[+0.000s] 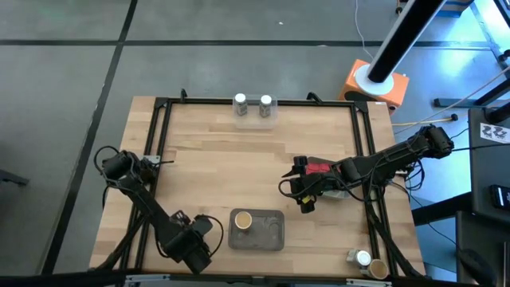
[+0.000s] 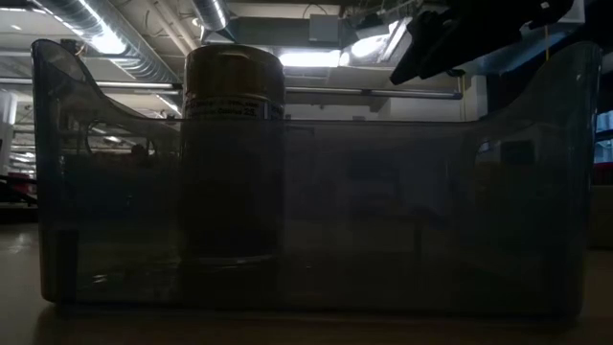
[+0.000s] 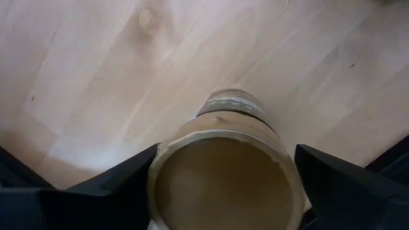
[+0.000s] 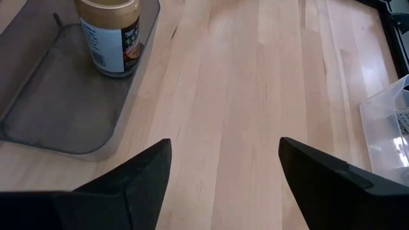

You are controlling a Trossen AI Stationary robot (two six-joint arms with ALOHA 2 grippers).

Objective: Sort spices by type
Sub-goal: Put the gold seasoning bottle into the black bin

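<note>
A tan-topped jar (image 3: 223,185) stands upright on the wood table between the fingers of my left gripper (image 3: 227,150), which points down at the near left (image 1: 194,249) and hides the jar from above. The gripper is open. Another tan-topped jar (image 1: 242,220) stands in the grey tray (image 1: 271,235) at the near middle. Two white-capped jars (image 1: 240,104) (image 1: 265,104) stand at the far edge. A white-capped jar (image 1: 362,259) and a tan-topped one (image 1: 378,269) are at the near right corner. My right gripper (image 1: 305,199) hangs open over bare table right of the tray. My left gripper comes at the tan-topped jar from above, one finger on either side of its lid. One finger (image 3: 128,182) lies right beside the lid's rim (image 3: 156,176); the other (image 3: 326,182) stands a small gap off. I cannot tell whether it touches. The jar stands upright on the table.
Something red (image 1: 317,168) shows beside the right arm, near a clear plastic tray (image 4: 386,121). A black frame (image 1: 159,127) runs around the table's edges. Bare wood lies across the middle (image 1: 239,167). In the low view the grey tray's wall (image 2: 383,211) fills the picture.
</note>
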